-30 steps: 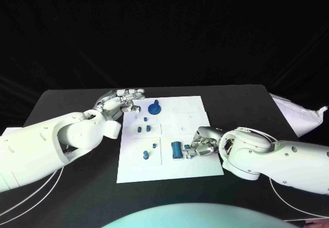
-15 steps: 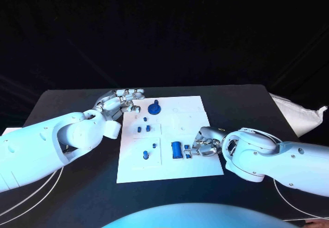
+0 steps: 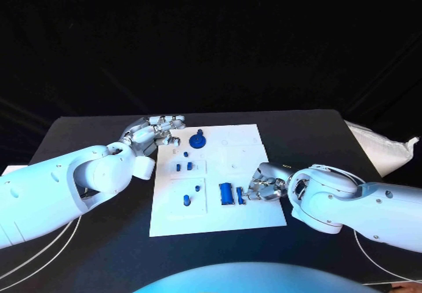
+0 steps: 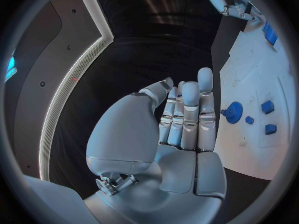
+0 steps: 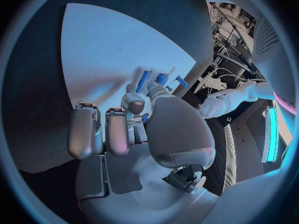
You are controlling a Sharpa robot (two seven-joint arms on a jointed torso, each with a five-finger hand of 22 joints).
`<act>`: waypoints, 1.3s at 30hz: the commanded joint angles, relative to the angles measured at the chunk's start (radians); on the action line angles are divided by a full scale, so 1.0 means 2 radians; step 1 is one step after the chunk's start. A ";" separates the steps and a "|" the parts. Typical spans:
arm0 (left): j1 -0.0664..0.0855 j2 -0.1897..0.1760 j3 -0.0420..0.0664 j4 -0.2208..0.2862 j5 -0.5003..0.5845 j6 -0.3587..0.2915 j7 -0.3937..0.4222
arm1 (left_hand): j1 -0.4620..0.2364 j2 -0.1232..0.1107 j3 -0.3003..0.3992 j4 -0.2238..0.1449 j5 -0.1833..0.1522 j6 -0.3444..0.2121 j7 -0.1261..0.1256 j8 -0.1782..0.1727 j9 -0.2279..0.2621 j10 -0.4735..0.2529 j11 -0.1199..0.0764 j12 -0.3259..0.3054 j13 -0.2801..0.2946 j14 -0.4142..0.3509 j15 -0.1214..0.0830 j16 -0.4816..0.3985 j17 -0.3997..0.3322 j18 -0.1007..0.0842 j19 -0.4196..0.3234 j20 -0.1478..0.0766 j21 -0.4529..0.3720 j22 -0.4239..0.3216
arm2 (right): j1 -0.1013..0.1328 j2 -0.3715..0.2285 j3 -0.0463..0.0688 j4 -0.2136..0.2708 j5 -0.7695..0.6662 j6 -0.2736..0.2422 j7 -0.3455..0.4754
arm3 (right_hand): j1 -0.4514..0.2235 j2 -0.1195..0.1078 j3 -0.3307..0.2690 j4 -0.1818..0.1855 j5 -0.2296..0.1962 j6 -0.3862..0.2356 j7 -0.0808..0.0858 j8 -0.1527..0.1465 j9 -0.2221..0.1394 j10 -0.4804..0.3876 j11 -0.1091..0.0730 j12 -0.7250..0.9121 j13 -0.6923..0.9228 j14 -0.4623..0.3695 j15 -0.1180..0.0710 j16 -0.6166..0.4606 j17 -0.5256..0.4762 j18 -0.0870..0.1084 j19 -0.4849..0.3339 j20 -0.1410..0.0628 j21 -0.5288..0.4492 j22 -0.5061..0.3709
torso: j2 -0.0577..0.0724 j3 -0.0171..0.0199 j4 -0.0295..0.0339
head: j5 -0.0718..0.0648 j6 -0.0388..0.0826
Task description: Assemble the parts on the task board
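On the white task board (image 3: 246, 149), mid-tabletop (image 3: 88, 131), we logged the blue parts: a round piece (image 3: 198, 141) apparently seated, small ones (image 3: 183, 166) loose, the job unfinished; right hand (image 3: 261, 190) shut, empty above a small piece beside the cylinder (image 3: 226, 193); left hand (image 3: 158, 129) flat, empty at the board's far corner; white bag (image 3: 384, 149) aside

The white task board (image 3: 246, 137) lies flat on the tabletop (image 3: 88, 131). Near its far edge stands a round blue part (image 3: 199, 141). Toward its middle sit 2 small blue parts (image 3: 183, 166); near its front lies a blue cylinder (image 3: 226, 193).
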 commanded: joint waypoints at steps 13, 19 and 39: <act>0.000 0.010 -0.005 -0.028 0.002 -0.022 0.022 | 0.000 0.004 -0.009 0.001 0.002 -0.009 0.002 0.011 -0.002 -0.013 0.006 0.016 0.000 -0.091 0.009 -0.085 -0.068 0.003 -0.058 0.009 -0.052 -0.030 | 0.055 0.021 0.001 -0.117 0.404 -0.072 0.329 | 0.074 0.025 0.005 -0.038 -0.035 -0.052 0.024 -0.026 -0.010 -0.110 0.024 -0.219 -0.157 -0.047 0.023 -0.242 -0.242 0.045 -0.133 0.018 -0.216 -0.302 | -0.032 -0.0044 0.0009 | -0.005 0.033; -0.001 0.021 -0.005 -0.052 0.004 -0.036 0.033 | -0.003 0.003 0.003 0.005 0.001 -0.032 0.012 0.006 -0.006 -0.037 0.020 0.000 -0.017 -0.152 0.038 -0.243 -0.149 -0.003 -0.147 0.030 -0.138 -0.099 | 0.071 0.064 0.003 -0.199 0.511 -0.032 0.396 | 0.091 0.030 0.028 -0.047 -0.051 -0.075 0.046 -0.033 -0.019 -0.149 0.050 -0.328 -0.285 -0.099 0.047 -0.435 -0.371 0.046 -0.158 0.039 -0.346 -0.392 | -0.051 -0.0053 0.0026 | -0.001 0.046; -0.004 0.061 -0.004 -0.107 -0.001 -0.077 0.039 | -0.301 0.049 -0.090 0.010 -0.027 -0.254 -0.033 -0.071 -0.040 -0.273 -0.002 -0.084 -0.052 -0.355 0.035 -0.476 -0.291 -0.031 -0.406 0.019 -0.194 -0.383 | 0.067 0.146 0.011 -0.321 0.567 -0.033 0.435 | -0.215 0.028 0.027 -0.104 -0.120 -0.296 0.014 -0.067 -0.098 -0.385 0.043 -0.454 -0.511 -0.416 0.039 -0.699 -0.584 0.007 -0.420 0.041 -0.604 -0.549 | -0.064 -0.0022 -0.0017 | 0.009 0.074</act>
